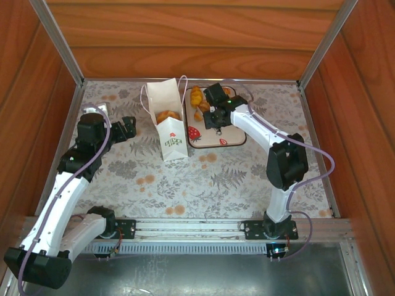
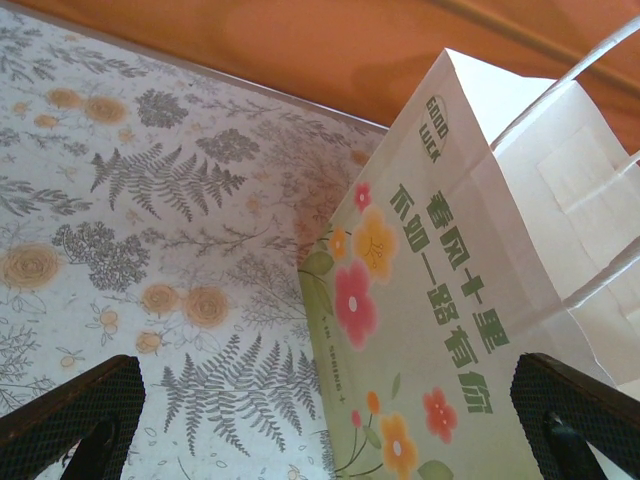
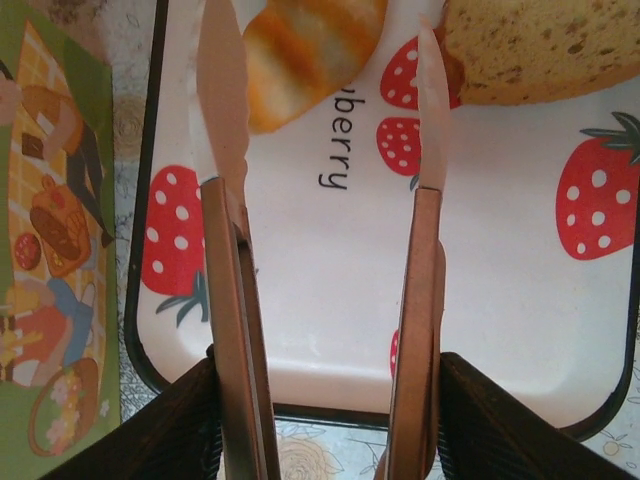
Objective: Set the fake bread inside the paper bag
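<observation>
The paper bag (image 2: 430, 330) is showing "GOOD LUCK" at its eleven o'clock corner, above green "春风十里 不如一路有你"; the tray (image 3: 330, 330) is showing "berry" toward twelve o'clock.

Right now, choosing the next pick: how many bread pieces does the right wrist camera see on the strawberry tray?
2. A striped orange pastry at top centre; a speckled tan piece at top right. Both are cropped, so others may lie beyond the frame.
</observation>
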Controlling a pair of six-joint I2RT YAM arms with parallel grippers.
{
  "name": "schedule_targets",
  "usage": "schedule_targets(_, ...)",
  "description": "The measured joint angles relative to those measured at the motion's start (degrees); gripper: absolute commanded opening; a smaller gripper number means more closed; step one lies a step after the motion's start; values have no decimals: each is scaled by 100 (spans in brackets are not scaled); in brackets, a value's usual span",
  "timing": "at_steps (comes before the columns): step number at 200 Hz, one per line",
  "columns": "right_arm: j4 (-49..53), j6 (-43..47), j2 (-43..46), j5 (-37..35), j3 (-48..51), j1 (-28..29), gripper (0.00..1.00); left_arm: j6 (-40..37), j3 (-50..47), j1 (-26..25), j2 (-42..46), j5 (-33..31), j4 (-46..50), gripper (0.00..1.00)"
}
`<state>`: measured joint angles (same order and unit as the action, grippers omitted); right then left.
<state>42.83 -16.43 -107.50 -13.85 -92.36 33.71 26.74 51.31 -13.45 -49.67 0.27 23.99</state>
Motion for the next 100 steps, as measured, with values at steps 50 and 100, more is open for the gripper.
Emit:
schedule_targets(50, -127, -173, -94, 94, -9, -48, 61, 2, -59, 0, 79, 0, -2, 100)
schedule_targets(100, -284, -295, -295, 264, -28, -157, 61, 2, -61, 0, 74, 11, -2, 100)
